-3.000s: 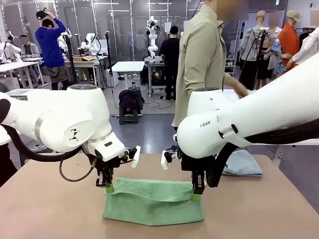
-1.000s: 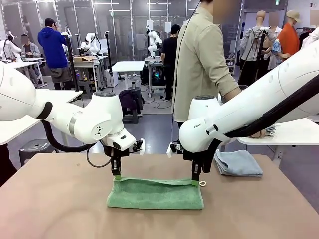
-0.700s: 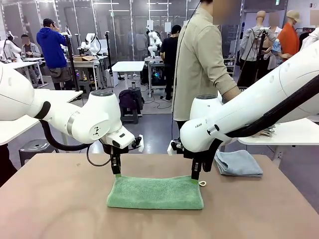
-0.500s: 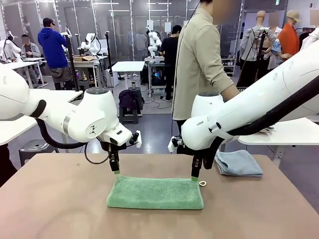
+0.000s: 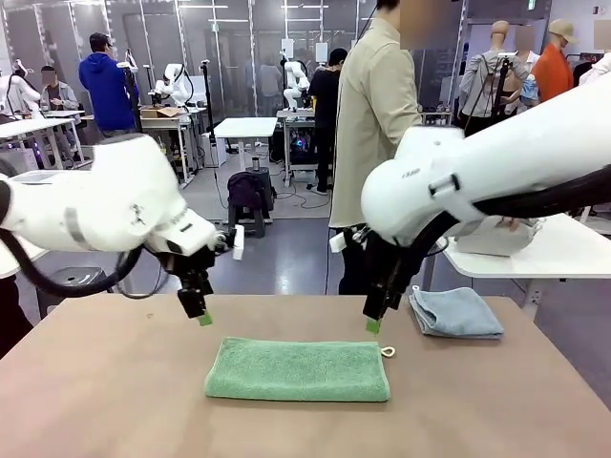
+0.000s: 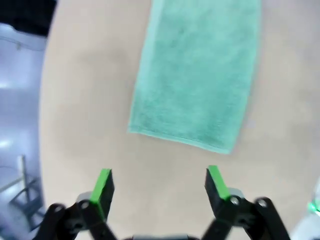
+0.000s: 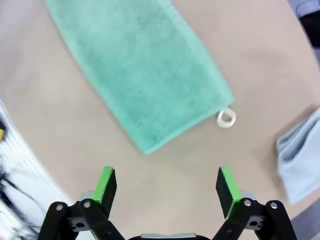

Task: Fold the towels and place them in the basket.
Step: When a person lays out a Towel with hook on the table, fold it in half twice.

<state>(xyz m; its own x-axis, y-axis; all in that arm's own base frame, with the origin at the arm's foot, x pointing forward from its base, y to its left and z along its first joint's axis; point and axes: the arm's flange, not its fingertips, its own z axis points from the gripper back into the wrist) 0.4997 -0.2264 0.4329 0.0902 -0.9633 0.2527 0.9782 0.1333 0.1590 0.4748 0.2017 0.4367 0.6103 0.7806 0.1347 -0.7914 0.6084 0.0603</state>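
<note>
The left jaws hung wide open and empty above the bench [image 5: 91, 401], green pads [image 6: 103, 183] well apart and holding nothing, off the left end of the green towel [image 5: 297, 369]. The right jaws, likewise spread wide and empty, hovered over the far right corner of that towel, close to its small white loop [image 5: 388, 351]. The green towel lay folded into a long, flat strip near the middle of the bench, touched by neither arm. In the right wrist view its looped corner lay just ahead of the open pads. A grey-blue towel [image 5: 458, 312] lay folded at the bench's far right, apart from the green one and just beyond the right arm. A person [image 5: 377, 114] in a beige shirt stood at the far side of the bench, turned toward another table on the right.
</note>
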